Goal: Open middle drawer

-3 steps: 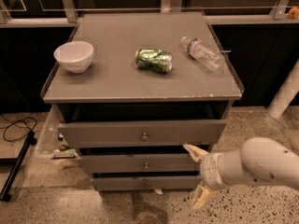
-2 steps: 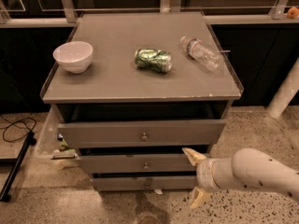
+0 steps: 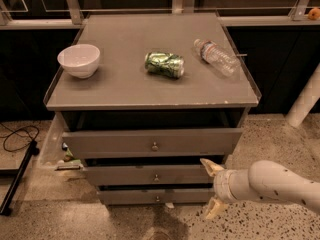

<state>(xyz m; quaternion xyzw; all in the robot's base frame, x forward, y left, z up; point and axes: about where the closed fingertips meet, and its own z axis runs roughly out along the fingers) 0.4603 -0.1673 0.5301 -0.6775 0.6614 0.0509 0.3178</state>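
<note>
The grey cabinet (image 3: pixel 150 91) has three drawers stacked at its front. The middle drawer (image 3: pixel 125 175) has a flat grey front of medium height with a small round metal knob (image 3: pixel 156 177) at its centre. It sits between the taller top drawer (image 3: pixel 110 143) and the slim bottom drawer (image 3: pixel 130 196). My gripper (image 3: pixel 211 188) is open at the right end of the middle drawer's front. One cream finger (image 3: pixel 210 166) is level with that front's top edge and the other is below it. The gripper is well right of the knob and holds nothing.
On the cabinet top are a white bowl (image 3: pixel 79 60), a crushed green can (image 3: pixel 164 64) and a lying plastic bottle (image 3: pixel 216 57). A black cable (image 3: pixel 17 134) and a stand lie on the floor at left. A white post (image 3: pixel 305 104) stands at right. The floor is speckled.
My forearm has dropped slightly and drawn a little left. The gripper stays open by the right end of the middle drawer. The drawers have not moved.
</note>
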